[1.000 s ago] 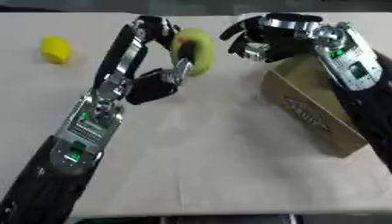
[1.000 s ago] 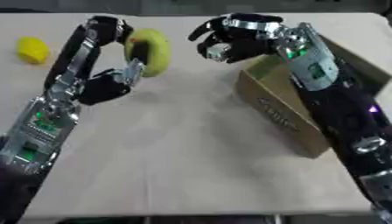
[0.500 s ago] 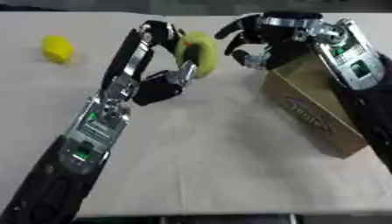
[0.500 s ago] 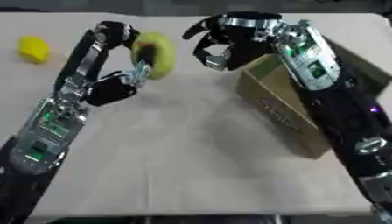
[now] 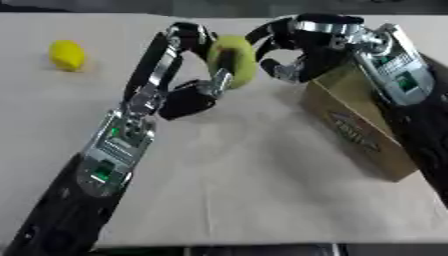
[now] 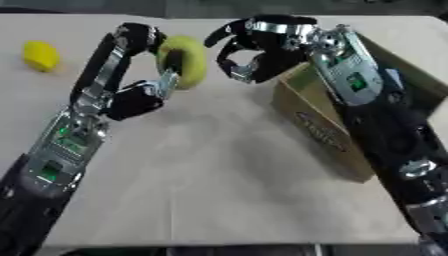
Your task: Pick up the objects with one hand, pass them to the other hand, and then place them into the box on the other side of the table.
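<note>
A small yellow lemon-shaped fruit (image 5: 66, 54) lies alone at the far left of the pale beige surface (image 5: 254, 190), well apart from the action. To its right, the robot's left hand (image 6: 153, 85) is raised above the surface with its fingers (image 5: 221, 80) curled around a yellow-green round fruit (image 5: 234, 60), holding it up in the air near the far middle of the view. Compared with a second ago, this hand and its fruit have drawn closer to the right hand, so the gap between them has nearly closed. Just right of the fruit, the right hand (image 5: 302, 50) faces it with fingers spread and partly curved, open and holding nothing, seemingly about to receive it. This suggests the pass from one hand to the other is about to happen, though it is not yet done. Under and behind the right hand, at the right side, stands an open brown cardboard box (image 5: 359, 132) with dark printing on its side, where the fruit is meant to end up. The surface is otherwise plain cloth-like beige; beyond its far edge only a dark strip of the room shows.
</note>
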Robot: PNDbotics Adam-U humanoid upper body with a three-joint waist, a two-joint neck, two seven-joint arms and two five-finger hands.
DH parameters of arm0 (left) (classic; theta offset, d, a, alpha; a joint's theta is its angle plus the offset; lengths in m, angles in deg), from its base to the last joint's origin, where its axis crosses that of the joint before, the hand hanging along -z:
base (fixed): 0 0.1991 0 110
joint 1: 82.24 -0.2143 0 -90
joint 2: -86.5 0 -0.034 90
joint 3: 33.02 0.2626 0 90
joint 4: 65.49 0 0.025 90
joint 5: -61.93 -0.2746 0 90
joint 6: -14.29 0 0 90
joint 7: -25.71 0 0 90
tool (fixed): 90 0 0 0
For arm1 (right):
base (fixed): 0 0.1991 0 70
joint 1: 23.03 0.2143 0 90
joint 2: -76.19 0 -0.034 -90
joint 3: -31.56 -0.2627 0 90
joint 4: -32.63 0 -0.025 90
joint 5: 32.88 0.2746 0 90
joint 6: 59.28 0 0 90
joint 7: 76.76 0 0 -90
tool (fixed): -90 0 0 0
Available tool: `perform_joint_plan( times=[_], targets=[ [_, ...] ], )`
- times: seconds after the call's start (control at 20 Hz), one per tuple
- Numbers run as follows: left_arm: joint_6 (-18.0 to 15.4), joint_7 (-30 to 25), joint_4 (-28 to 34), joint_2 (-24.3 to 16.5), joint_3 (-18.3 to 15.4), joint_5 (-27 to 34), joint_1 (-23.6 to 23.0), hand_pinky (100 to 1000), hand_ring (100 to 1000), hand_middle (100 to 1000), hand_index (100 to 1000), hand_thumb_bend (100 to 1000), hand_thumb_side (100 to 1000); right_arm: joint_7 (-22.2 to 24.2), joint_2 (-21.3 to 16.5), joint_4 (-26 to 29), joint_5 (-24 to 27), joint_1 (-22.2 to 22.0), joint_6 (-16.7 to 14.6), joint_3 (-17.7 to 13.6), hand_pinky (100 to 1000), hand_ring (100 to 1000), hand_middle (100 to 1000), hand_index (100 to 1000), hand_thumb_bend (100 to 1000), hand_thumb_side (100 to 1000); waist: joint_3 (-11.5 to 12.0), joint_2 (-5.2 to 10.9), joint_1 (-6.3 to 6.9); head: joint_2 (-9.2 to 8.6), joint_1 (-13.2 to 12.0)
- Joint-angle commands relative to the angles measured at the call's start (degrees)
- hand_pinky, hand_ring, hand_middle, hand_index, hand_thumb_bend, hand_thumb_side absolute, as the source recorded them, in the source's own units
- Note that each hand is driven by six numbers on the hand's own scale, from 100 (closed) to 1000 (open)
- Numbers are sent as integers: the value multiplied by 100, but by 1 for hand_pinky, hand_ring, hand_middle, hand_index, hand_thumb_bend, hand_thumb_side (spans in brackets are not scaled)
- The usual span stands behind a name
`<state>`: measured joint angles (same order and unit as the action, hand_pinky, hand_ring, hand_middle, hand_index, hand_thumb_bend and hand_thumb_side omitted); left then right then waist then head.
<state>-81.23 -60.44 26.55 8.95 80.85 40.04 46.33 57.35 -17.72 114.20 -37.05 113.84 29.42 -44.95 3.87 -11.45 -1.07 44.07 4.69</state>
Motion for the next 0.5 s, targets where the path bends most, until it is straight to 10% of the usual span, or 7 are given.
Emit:
perform_joint_plan(
  times=[0.05,0.5],
  targets=[
    [-53,-23,98,55,4,-86,150,590,462,394,452,100,453,16,-13,51,-62,114,-6,-14,965,801,919,871,100,219,-1,139,-46,5,17],
    [-253,16,222,-72,-65,-753,191,590,471,401,453,100,327,154,-68,223,212,94,218,-99,975,805,928,876,100,221,-24,122,-42,5,-22]
  ],
)
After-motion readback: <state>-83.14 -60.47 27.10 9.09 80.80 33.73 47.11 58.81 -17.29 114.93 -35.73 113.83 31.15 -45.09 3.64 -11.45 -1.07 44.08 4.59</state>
